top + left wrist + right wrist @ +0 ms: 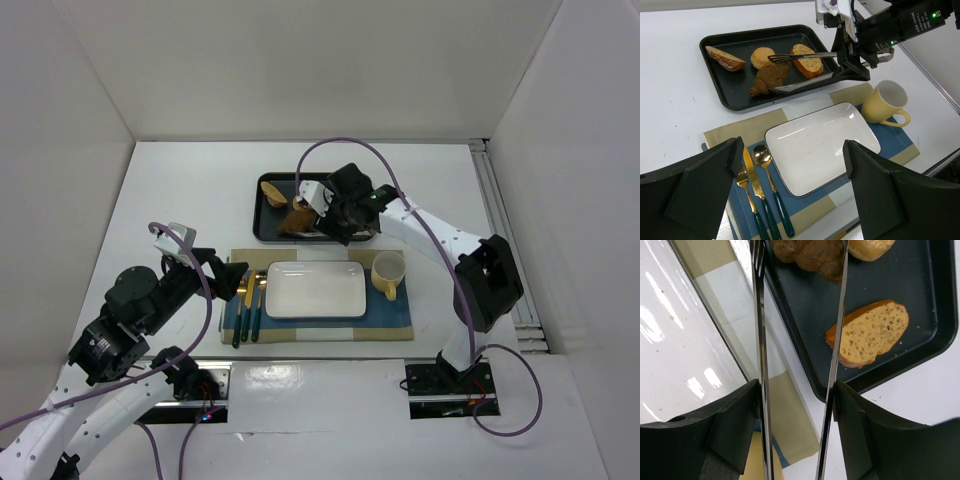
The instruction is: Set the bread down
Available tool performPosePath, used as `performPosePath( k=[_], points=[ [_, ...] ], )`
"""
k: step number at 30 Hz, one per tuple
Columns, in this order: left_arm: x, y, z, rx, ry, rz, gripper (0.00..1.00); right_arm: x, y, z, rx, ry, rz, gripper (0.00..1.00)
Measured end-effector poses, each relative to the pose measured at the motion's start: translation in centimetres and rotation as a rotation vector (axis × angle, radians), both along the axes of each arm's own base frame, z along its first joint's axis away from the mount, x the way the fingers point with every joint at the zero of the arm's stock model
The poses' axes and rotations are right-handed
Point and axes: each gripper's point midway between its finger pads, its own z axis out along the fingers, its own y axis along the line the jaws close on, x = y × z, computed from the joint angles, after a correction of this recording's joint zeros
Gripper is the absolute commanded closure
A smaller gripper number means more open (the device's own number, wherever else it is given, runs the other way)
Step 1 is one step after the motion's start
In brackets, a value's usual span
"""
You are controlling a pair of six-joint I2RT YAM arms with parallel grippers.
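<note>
Straddling the bread [771,78], the tongs [805,56] have one blade on each side of it in the tray [740,87], probably so that a squeeze can lift it across to the plate [820,145]. The right gripper [797,395] clamps the tongs' arms, which stand spread; neither blade clearly presses the bread. The left gripper [230,278] hangs wide apart and empty near the cutlery [757,180], likely parked clear of the work. The left wrist view shows the whole bread, with the bun [762,56] and toast [806,60] beside it. The right wrist view shows only one end of the bread between the blades. From the top, the gripper covers little of it.
</note>
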Motion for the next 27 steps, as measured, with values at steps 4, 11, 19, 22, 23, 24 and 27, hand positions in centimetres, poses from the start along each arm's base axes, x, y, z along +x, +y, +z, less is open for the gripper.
performPosePath(
  k=[4, 11, 19, 22, 23, 24, 27],
  points=[
    [0.0, 0.0, 0.0, 0.000, 0.000, 0.000, 0.00, 0.4, 0.0, 0.5, -0.002, -0.017, -0.003, 0.32],
    [0.0, 0.0, 0.0, 0.000, 0.000, 0.000, 0.00, 0.7, 0.2, 0.1, -0.010, -0.012, -0.004, 0.32],
    [0.0, 0.0, 0.0, 0.000, 0.000, 0.000, 0.00, 0.9, 0.7, -1.9, -0.041, 0.024, 0.003, 0.32],
    [0.0, 0.0, 0.0, 0.000, 0.000, 0.000, 0.00, 0.9, 1.1, -2.1, -0.043, 0.027, 0.009, 0.40],
    [0.0, 0.0, 0.0, 0.000, -0.001, 0.000, 0.00, 0.8, 1.1, -2.0, -0.044, 0.026, 0.012, 0.43],
    [0.0, 0.0, 0.0, 0.000, -0.001, 0.000, 0.00, 0.8, 1.2, -2.0, -0.043, 0.025, 0.014, 0.46],
    [-0.1, 0.0, 0.1, -0.002, -0.003, 0.000, 0.00, 0.8, 1.4, -1.8, -0.040, 0.021, 0.017, 0.58]
  ],
)
